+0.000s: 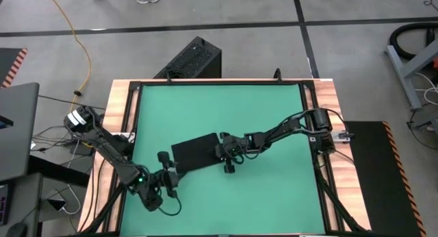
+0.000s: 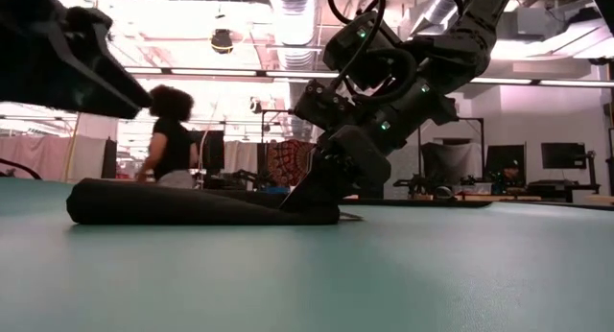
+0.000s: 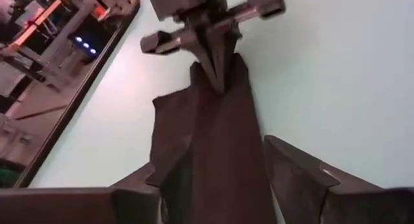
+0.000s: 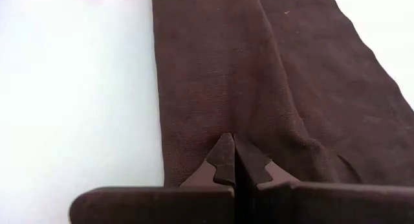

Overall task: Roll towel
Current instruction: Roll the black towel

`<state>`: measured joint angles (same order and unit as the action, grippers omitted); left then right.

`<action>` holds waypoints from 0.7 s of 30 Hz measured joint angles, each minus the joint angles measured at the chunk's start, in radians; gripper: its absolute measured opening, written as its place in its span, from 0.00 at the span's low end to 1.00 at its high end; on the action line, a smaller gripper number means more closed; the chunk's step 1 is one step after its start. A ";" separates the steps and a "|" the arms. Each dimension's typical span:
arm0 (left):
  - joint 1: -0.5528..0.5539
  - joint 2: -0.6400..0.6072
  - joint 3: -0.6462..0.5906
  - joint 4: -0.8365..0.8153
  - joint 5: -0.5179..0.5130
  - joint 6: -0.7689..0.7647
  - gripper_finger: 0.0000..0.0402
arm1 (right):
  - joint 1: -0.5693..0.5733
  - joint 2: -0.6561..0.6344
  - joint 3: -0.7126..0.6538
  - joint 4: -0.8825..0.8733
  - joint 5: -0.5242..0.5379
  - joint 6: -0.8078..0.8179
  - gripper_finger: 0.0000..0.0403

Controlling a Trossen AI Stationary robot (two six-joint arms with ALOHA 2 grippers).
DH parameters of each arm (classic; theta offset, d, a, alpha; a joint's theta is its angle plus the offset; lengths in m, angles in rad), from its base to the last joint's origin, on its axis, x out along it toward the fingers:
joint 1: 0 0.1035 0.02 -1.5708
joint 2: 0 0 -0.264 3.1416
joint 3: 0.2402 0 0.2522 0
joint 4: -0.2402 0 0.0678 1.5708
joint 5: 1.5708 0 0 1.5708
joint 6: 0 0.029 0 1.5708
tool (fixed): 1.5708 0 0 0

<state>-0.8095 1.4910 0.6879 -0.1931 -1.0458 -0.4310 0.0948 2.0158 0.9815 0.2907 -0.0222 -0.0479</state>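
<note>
The towel [image 1: 197, 151] lies folded mid-table on the green mat [image 1: 219, 107]. The right gripper [image 4: 234, 160] pinches one end, fingers closed tight on the cloth. The left gripper [image 3: 220, 185] hovers above the other end, fingers [image 3: 294, 166] part open. No writing is readable.

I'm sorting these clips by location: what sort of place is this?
Likely a robotics lab or workshop. A green work table stands on a concrete floor with a yellow cable trailing across it, and the low view shows exposed ceiling ducts and monitors behind.
</note>
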 joint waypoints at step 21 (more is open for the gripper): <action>0.037 0.000 -0.003 -0.096 0.335 -0.063 0.41 | 0.000 -0.002 -0.001 0.002 -0.004 0.021 0.03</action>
<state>-0.7723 1.4906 0.6846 -0.2886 -0.7109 -0.4937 0.0952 2.0140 0.9806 0.2924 -0.0265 -0.0264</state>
